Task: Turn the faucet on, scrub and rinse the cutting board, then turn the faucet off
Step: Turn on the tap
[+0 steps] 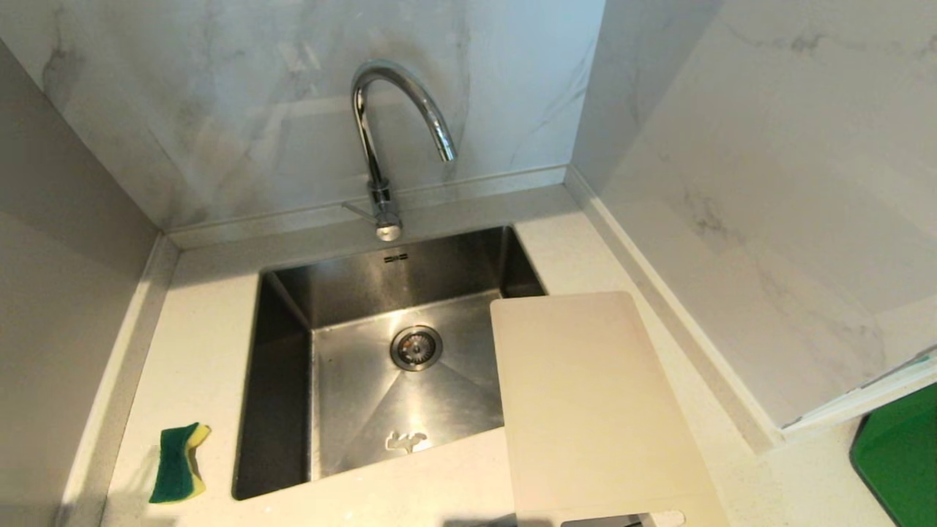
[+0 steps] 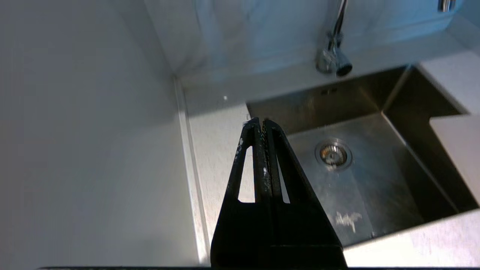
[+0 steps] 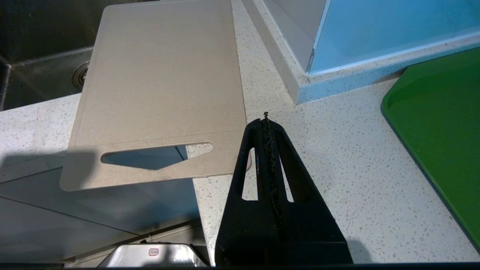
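Observation:
The chrome gooseneck faucet (image 1: 384,146) stands behind the steel sink (image 1: 285,380), its thin lever sticking out to the left at the base; no water runs. The cream-white cutting board (image 1: 593,410) lies on the counter to the right, one corner over the sink and its handle slot past the counter's front edge (image 3: 157,93). My left gripper (image 2: 261,122) is shut and empty, raised over the counter at the sink's left rim, well short of the faucet (image 2: 333,56). My right gripper (image 3: 266,120) is shut and empty, raised beside the board's handle end. Neither arm shows in the head view.
A green and yellow sponge (image 1: 178,462) lies on the counter left of the sink. A green tray (image 1: 900,454) sits at the far right beyond a marble wall corner (image 1: 776,432). Walls close in behind and on the left.

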Controlling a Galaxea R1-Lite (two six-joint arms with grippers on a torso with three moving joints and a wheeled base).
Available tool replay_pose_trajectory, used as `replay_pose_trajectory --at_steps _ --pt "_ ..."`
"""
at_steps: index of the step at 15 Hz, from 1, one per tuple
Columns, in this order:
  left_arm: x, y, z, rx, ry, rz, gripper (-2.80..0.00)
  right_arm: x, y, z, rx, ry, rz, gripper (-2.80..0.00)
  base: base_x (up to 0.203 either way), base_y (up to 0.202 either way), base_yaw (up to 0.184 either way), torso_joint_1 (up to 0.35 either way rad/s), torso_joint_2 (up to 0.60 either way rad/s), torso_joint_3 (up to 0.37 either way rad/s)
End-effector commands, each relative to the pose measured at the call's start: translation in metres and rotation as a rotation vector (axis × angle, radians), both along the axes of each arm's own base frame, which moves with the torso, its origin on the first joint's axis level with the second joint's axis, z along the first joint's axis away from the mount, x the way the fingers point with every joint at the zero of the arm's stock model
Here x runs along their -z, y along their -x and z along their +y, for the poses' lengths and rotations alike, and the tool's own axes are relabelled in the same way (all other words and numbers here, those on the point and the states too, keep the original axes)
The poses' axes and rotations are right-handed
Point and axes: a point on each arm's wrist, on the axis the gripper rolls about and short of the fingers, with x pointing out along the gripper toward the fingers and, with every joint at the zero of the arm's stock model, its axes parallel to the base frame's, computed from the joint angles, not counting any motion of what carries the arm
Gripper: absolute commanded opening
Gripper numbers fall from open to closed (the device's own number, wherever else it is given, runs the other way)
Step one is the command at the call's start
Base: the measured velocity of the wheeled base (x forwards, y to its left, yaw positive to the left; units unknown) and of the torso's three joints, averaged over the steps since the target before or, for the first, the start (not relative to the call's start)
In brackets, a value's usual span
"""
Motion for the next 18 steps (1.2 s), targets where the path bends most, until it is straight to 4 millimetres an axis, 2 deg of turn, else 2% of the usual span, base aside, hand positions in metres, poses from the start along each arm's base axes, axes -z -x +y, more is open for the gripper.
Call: replay_pose_trajectory --at_steps 1,4,7,10,12,15,18 --pt "-0.03 -0.029 0.0 -0.013 -0.009 0.021 -2.8 0.0 0.0 0.0 0.001 -0.001 0.001 -2.8 0.0 0.0 0.0 0.0 0.0 0.0" --pt "-0.066 -0.053 0.003 -0.062 -0.023 -0.005 -2.8 0.0 0.0 0.0 0.001 -0.001 0.001 -2.8 0.0 0.0 0.0 0.0 0.0 0.0" --pt "-0.093 -0.075 0.007 -0.093 -0.03 -0.021 -2.8 0.0 0.0 0.0 -0.001 -0.001 0.001 -2.8 0.0 0.0 0.0 0.0 0.0 0.0" --pt "-0.111 -0.107 0.01 -0.111 -0.032 0.005 -2.8 0.0 0.0 0.0 0.001 -0.001 0.001 -2.8 0.0 0.0 0.0 0.0 0.0 0.0" --pt "-0.122 -0.137 0.008 -0.125 -0.029 0.016 -2.8 0.0 0.0 0.0 0.001 -0.001 0.001 -2.8 0.0 0.0 0.0 0.0 0.0 0.0" --pt "-0.125 -0.177 -0.019 -0.102 -0.032 0.053 -2.8 0.0 0.0 0.0 0.0 -0.001 0.001 -2.8 0.0 0.0 0.0 0.0 0.0 0.0" --pt "-0.115 -0.215 -0.031 -0.112 -0.044 0.109 -2.8 0.0 0.0 0.0 0.001 -0.001 0.001 -2.8 0.0 0.0 0.0 0.0 0.0 0.0"
